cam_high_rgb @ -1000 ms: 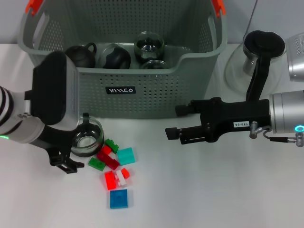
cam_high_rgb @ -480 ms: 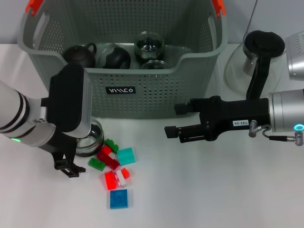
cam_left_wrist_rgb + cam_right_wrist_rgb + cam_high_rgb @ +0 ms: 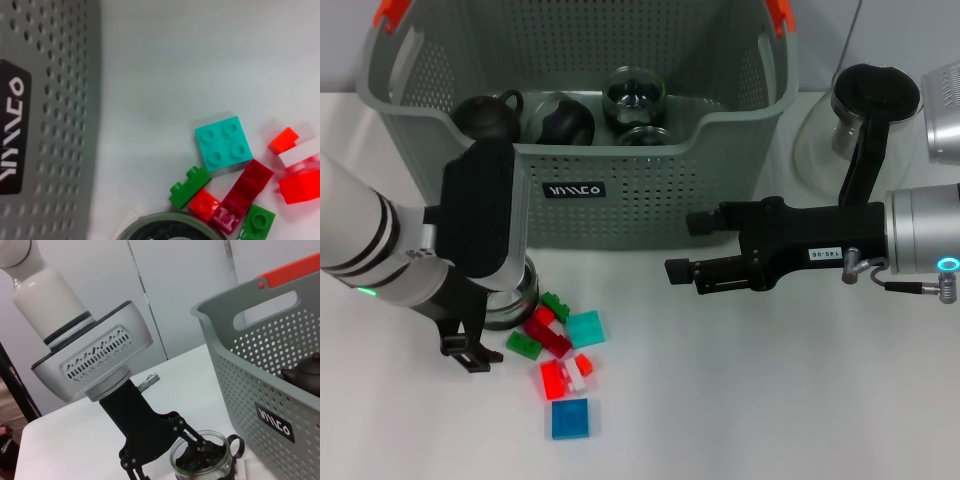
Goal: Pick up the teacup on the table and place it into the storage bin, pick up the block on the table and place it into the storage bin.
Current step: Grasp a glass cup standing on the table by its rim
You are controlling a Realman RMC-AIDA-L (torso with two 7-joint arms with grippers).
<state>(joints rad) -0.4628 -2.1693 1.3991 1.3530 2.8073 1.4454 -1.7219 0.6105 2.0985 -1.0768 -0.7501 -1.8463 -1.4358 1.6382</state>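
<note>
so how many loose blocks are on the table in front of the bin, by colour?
Red blocks: 3
Green blocks: 2
Dark red block: 1
Teal block: 1
Blue block: 1
White block: 1, small and pressed against the red ones
Total: 9

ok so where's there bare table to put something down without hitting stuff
Bare table runs along the near edge, right of the blue block and below the right gripper. It is crowded in front of the storage bin, where the left gripper meets the glass teacup and the block pile.
</note>
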